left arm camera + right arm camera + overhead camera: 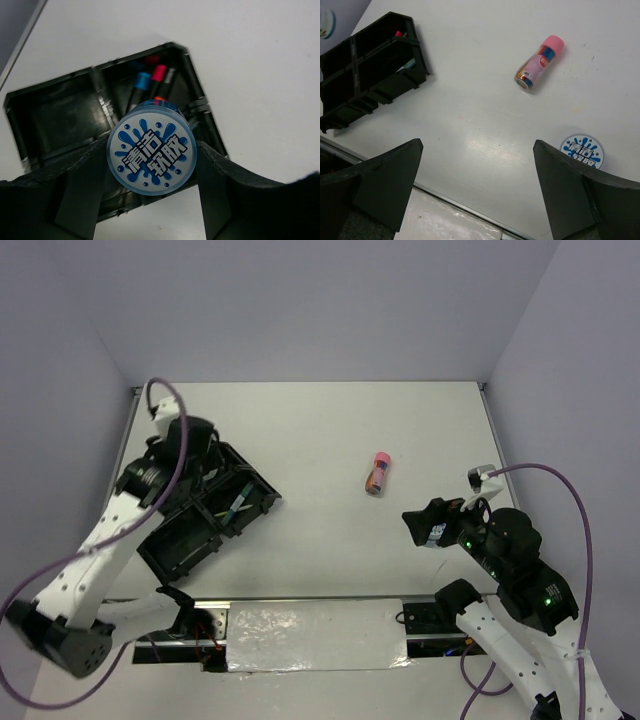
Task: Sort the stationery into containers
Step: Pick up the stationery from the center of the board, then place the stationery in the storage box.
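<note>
My left gripper (152, 167) is shut on a round blue-white tub of cleaning gel (152, 145) and holds it above the black organiser tray (55, 107). In the top view this gripper (205, 472) is over the tray's (178, 552) far end. One compartment holds highlighters with a blue cap (143, 80) and a pink cap (159, 73). My right gripper (477, 185) is open and empty above bare table, as the top view (425, 525) also shows. A second tub of cleaning gel lies flat by its right finger. The pink-orange tube (538, 62) lies on its side beyond it (378, 473).
The tray (370, 65) sits far to the left of the right gripper. A metal strip (315, 632) runs along the table's near edge between the arm bases. Grey walls close the table at the back and both sides.
</note>
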